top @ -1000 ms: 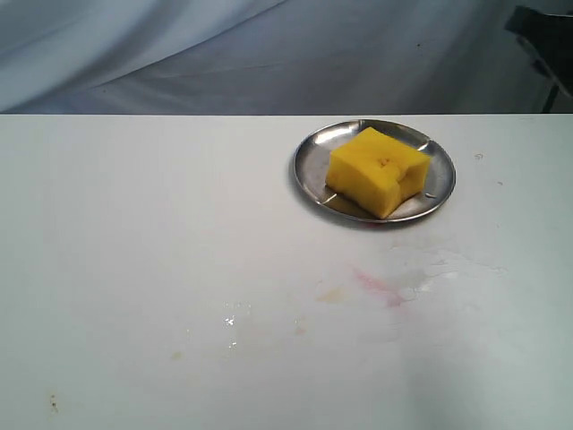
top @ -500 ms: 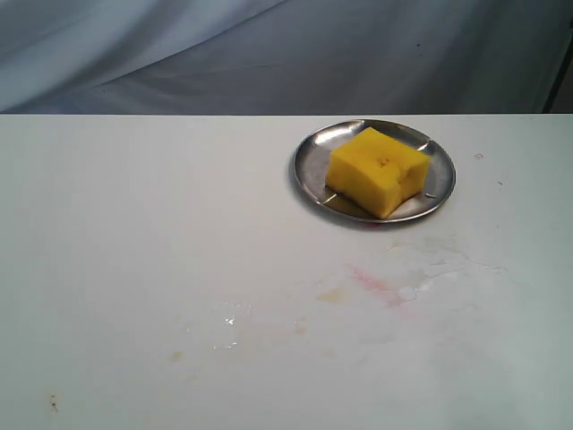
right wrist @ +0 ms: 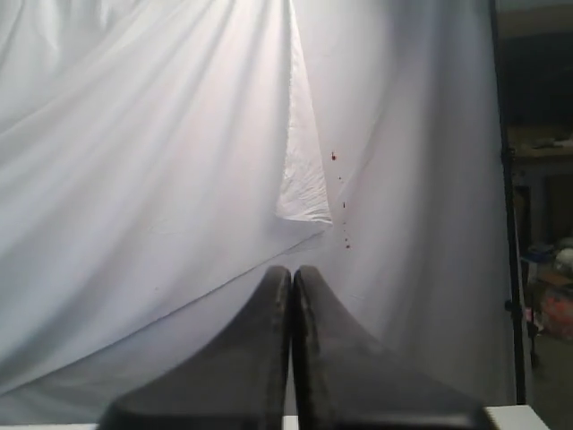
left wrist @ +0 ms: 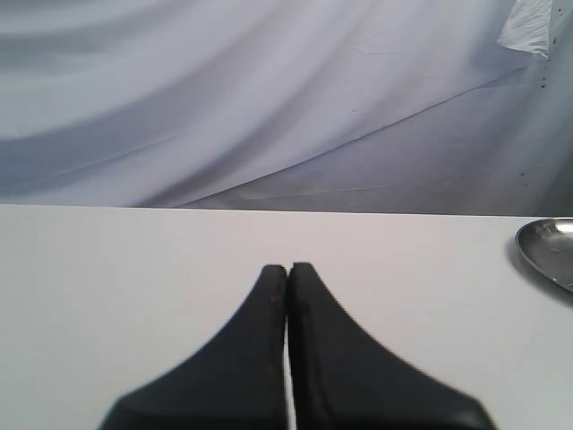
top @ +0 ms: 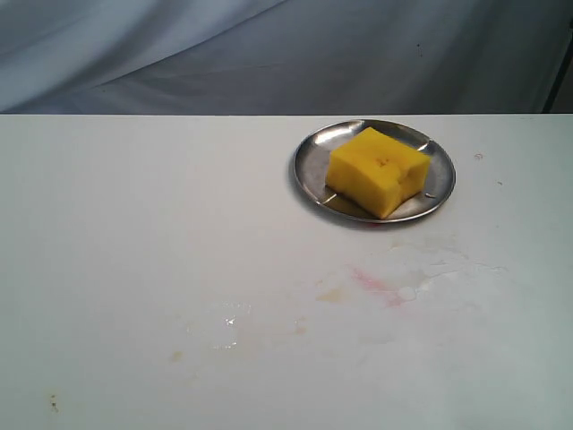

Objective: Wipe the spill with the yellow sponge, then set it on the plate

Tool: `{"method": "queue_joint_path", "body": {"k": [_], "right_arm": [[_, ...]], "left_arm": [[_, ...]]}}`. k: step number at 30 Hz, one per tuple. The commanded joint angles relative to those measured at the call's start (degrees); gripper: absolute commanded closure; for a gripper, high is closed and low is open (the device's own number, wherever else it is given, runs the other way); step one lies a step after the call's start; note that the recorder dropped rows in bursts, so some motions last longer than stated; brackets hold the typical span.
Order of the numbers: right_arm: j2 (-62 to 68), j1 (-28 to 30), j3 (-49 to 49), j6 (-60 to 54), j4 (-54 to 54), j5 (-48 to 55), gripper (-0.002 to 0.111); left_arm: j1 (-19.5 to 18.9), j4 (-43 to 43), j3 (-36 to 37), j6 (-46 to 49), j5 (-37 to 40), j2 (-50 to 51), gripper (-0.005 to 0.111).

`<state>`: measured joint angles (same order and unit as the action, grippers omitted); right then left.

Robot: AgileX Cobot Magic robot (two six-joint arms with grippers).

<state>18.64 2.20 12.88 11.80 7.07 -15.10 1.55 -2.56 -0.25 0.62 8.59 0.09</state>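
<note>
The yellow sponge [top: 377, 170] lies on the silver plate [top: 309, 167] at the back right of the white table. In front of the plate the spill [top: 385, 288] shows as a thin pale smear with a pink streak and a small yellowish spot [top: 330, 295]. Neither arm appears in the exterior view. My left gripper [left wrist: 287, 268] is shut with nothing in it, well above bare table, and the plate's rim [left wrist: 543, 249] shows at the frame's edge. My right gripper [right wrist: 292, 270] is shut and empty, facing the white backdrop cloth.
A grey-white cloth [top: 269, 54] hangs behind the table's far edge. Small wet specks [top: 230, 321] and brownish dots [top: 176, 356] mark the table's front left. A dark stand [right wrist: 508, 224] and clutter show beside the cloth in the right wrist view.
A dark arm part at the exterior view's upper right corner has withdrawn out of view. The sponge, plate and smear have not moved.
</note>
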Motion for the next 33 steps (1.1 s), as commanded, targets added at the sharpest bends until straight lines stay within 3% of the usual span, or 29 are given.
{"method": "queue_joint_path", "body": {"k": [1,12,17,25,33], "right_arm": [[-4.2,-3.5,-0.5,-6.3,1.5,5.8,0.108],[-18.6,-7.6,-0.4,-10.7,1.3,27.1,0.108],[-18.6,-7.7,-0.3,-10.7,-1.2,31.3,0.108],[-18.6,-8.5,-0.5,-9.1,-2.4,32.1,0.108],[-18.6,-8.5,-7.6,-5.7,-2.2,24.7,0.108]], "left_arm": [[0.0,0.0,0.3,0.0,-0.2,-0.1,0.105],[0.0,0.0,0.3,-0.2,-0.2,-0.1,0.105],[0.0,0.0,0.3,-0.2,-0.2,-0.1,0.105],[0.0,0.0,0.3,0.1,-0.2,-0.1,0.105],[0.0,0.0,0.3,-0.2,-0.2,-0.1,0.105]]}}
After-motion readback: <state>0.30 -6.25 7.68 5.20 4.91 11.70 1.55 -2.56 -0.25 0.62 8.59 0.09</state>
